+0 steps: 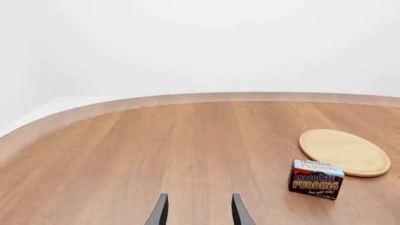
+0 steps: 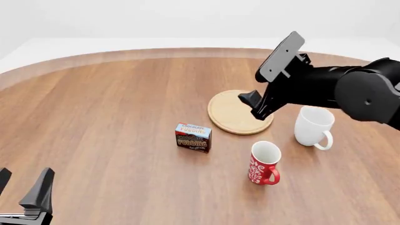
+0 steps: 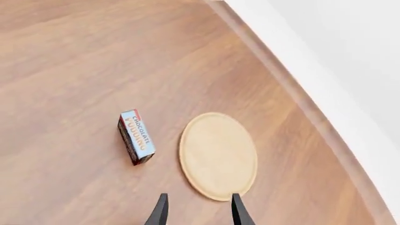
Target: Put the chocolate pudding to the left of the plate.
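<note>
Left claw [image 2: 22,190] gapes empty nearest; right claw [image 3: 198,211], parted, hangs above round tan wooden plate [image 2: 234,115]. Brown-and-blue carton [image 2: 193,137] reads "CHOCOLATE PUDDING", standing left of plate.

One chocolate pudding [image 2: 193,138] carton stands on the surface [image 2: 106,117]. There is one plate [image 2: 233,115], a round wooden disc. Two mugs are present: one white mug [image 2: 312,126] and one red patterned mug [image 2: 263,163]. Two arms show in the front view, each with one tool: the left tool [image 2: 24,187] and the right tool [image 2: 254,104].
</note>
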Tool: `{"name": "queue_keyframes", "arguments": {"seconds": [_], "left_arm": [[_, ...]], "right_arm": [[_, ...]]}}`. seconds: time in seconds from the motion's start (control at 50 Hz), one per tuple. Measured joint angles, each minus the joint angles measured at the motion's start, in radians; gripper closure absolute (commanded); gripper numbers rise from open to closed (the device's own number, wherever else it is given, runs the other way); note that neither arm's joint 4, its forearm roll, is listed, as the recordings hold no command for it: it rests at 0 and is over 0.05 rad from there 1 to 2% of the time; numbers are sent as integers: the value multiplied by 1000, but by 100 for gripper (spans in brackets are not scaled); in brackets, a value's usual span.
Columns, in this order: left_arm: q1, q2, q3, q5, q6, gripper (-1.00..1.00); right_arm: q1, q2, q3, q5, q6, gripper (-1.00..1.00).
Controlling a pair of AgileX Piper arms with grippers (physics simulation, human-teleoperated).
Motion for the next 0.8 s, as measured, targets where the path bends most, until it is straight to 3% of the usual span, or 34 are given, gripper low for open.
{"name": "queue_keyframes", "arguments": {"seconds": [0.8], "left_arm": [[0,0,0,0,0,-100]], "right_arm": [[125,243,17,-135,102,-100]]}}
